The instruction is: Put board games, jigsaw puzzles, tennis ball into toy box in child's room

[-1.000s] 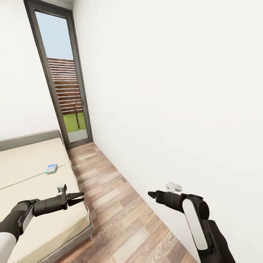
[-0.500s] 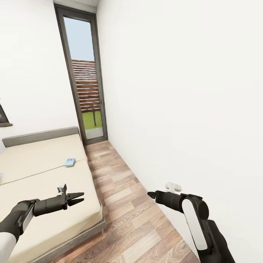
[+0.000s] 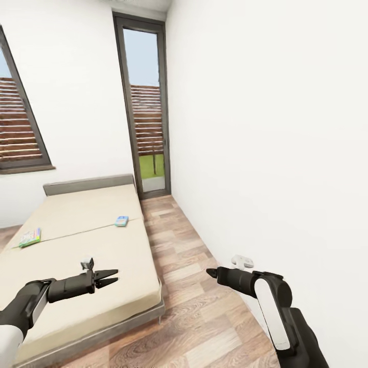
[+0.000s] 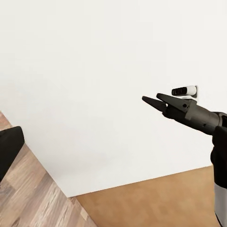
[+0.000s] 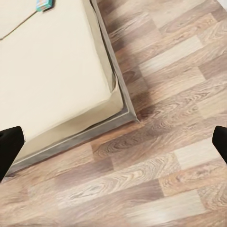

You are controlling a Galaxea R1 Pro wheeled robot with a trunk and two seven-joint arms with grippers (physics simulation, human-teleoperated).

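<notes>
On the beige bed lie two board games: a small blue one near its right edge and a yellow-green one at its left side. The blue game also shows in the right wrist view. My left gripper hovers open and empty over the bed's near right part. My right gripper is held over the wooden floor beside the white wall, its fingertips far apart and empty. The left wrist view shows the right gripper from the side. The table, toy box, jigsaw puzzles and tennis ball are out of view.
A strip of wooden floor runs between the bed and the right wall. A tall glass door stands at its far end and a window is on the left. A white camera sticks out from my right gripper.
The camera has turned left, so the whole scene slid right. The window and the yellow-green board game have come into view. Both arms hold the same pose.
</notes>
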